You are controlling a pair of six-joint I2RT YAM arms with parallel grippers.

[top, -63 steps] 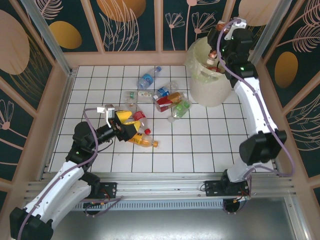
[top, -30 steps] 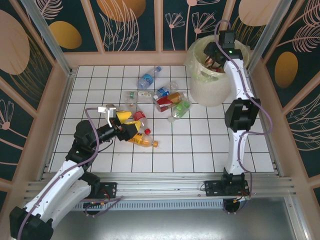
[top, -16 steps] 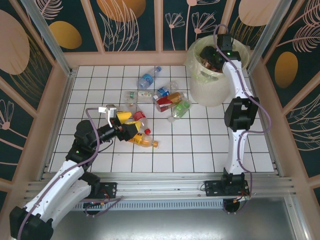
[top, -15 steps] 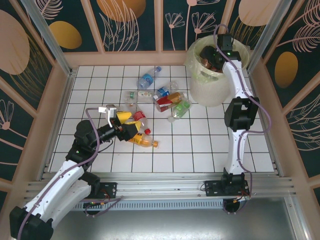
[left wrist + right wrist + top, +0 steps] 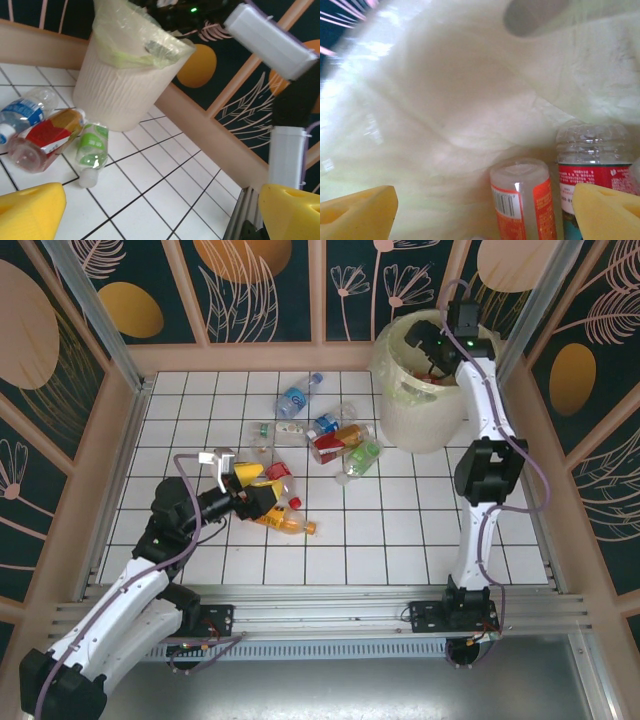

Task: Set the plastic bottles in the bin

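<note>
Inside the bin [image 5: 415,412] the right gripper [image 5: 482,212] is held spread wide, nothing pinched; two red-labelled bottles [image 5: 522,200] are seen just ahead, against the bin's wall

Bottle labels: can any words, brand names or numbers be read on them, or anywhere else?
No text can be read.
Red-labelled bottle in the bin: white print, blurred.
Orange-labelled bottle: barcode, digits too small.
Blue-labelled bottle, green-labelled bottle on the table: too small.
</note>
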